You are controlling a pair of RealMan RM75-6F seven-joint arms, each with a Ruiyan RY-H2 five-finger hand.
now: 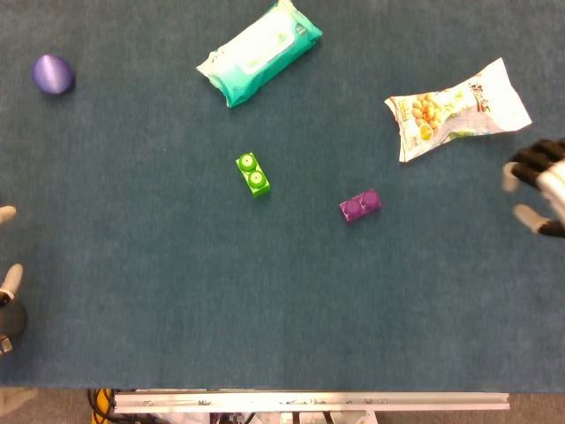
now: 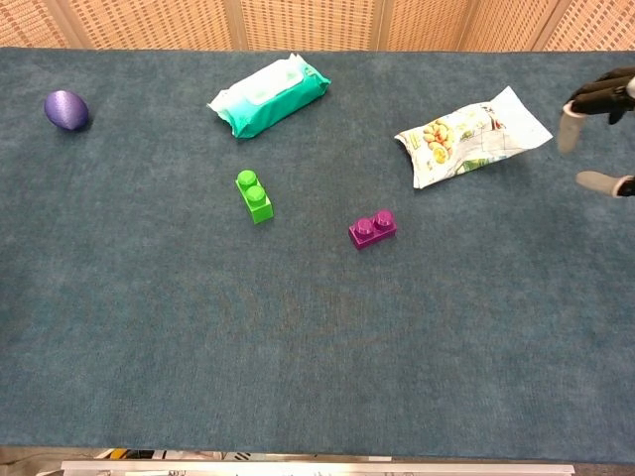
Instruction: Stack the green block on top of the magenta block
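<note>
Two views of a bench [image 1: 177, 309] covered in dark teal cloth, stacking not yet begun. The green block [image 1: 253, 174] lies flat on the cloth, studs upward, long axis slightly skewed. The magenta block [image 1: 360, 205] sits well apart from the green block, to its right and slightly nearer the robot, also studs up and lying at a different angle. Beyond the green block lies a teal wipes pack [image 1: 259, 51]; far to its right, past the magenta block, a crumpled snack bag [image 1: 456, 109]; far to its left, a purple egg-shaped object [image 1: 53, 73].

The right hand [image 1: 540, 186] appears at the frame edge, far right of the green block and just below the snack bag, fingers spread and empty. The left hand [image 1: 9, 296] shows only as a few fingertips at the opposite edge; whether it is released or clenched cannot be told, though nothing is visibly held.

Handling, as judged: the green block is a small, rigid, light plastic brick with smooth, somewhat slippery sides. A pinch across its two long side faces, low enough to leave the studs and underside free, should suit. Its axis would need turning to match the magenta block so the studs seat.
</note>
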